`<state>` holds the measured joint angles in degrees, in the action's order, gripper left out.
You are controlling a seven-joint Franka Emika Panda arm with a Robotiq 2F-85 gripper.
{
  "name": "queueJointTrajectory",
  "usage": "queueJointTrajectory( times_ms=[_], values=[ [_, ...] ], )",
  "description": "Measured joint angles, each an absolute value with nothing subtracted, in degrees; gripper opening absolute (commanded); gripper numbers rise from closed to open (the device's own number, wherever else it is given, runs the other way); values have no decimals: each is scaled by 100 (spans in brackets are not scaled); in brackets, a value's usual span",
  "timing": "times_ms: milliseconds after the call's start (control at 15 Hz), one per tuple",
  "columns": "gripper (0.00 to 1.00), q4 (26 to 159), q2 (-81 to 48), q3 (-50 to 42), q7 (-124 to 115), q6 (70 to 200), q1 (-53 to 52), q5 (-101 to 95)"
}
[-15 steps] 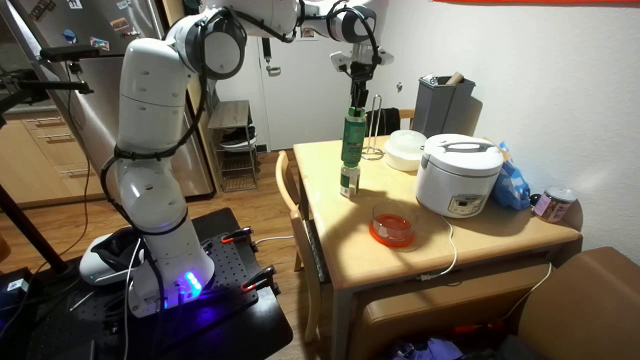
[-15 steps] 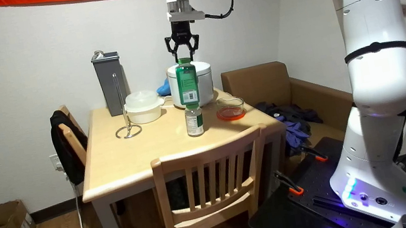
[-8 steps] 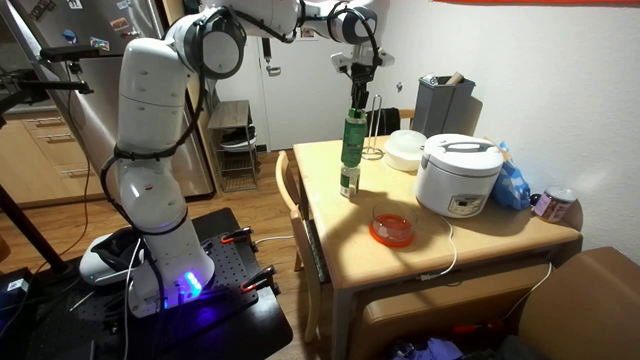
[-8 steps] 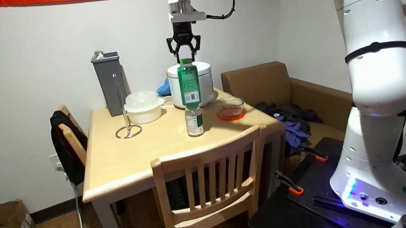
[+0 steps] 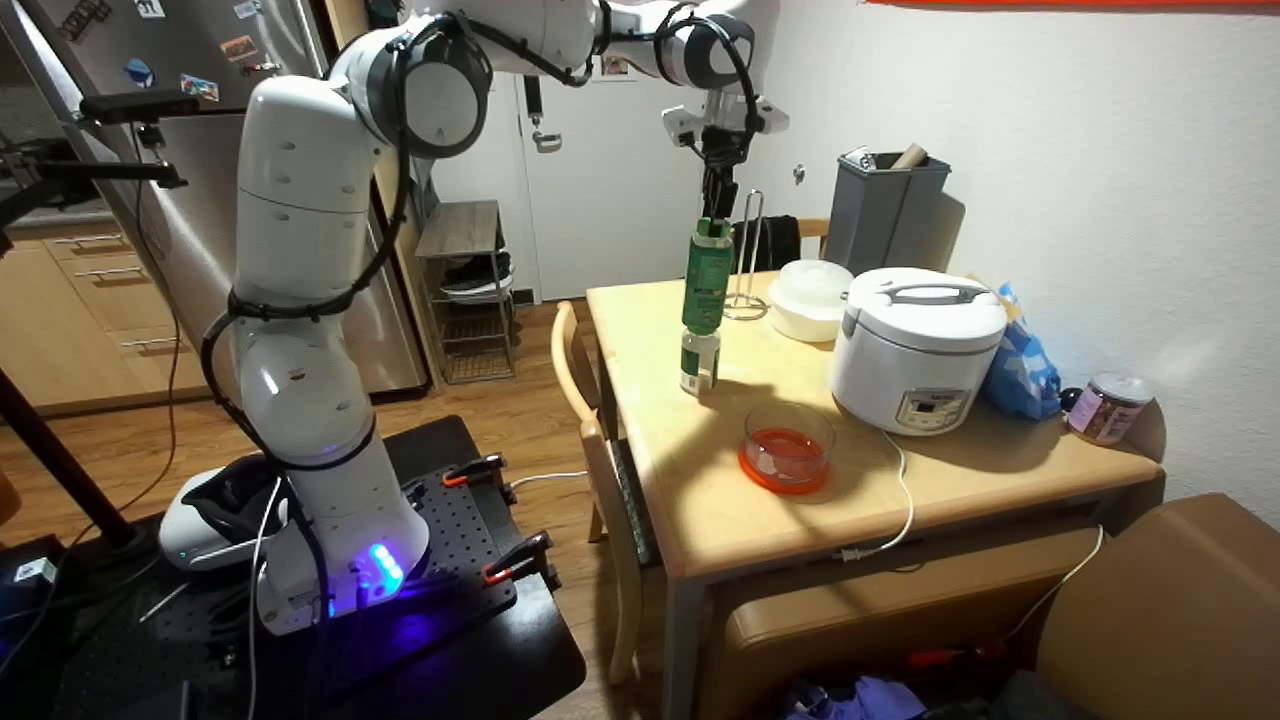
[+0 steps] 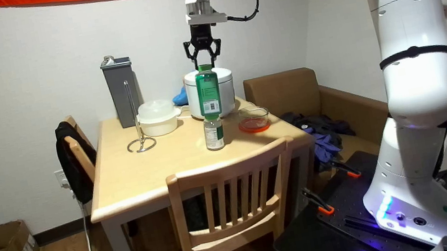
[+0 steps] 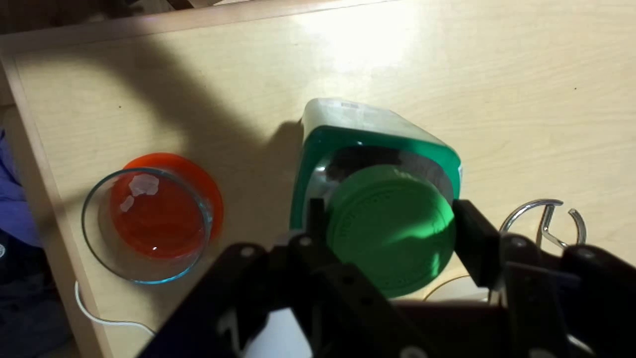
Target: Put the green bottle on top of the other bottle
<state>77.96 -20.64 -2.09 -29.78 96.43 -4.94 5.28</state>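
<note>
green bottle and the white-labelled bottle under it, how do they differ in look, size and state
The green bottle looks bright green and taller; the white-labelled bottle is mostly pale and shorter. The gripper holds the green bottle by its cap, while the white-labelled bottle stands on the table. Both look roughly upright.

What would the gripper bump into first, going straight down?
Likely the lower bottle, met by the green bottle the gripper holds by its cap; whether the two touch is unclear.
</note>
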Motion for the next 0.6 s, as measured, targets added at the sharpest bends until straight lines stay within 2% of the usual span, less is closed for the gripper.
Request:
queueJointTrajectory(
  times_ms=[400,600],
  values=[
    [39,7800,-2062,-209,-2978,9645,-494,528],
    [44,7802,-2061,-209,-2978,9645,-494,528]
  ],
)
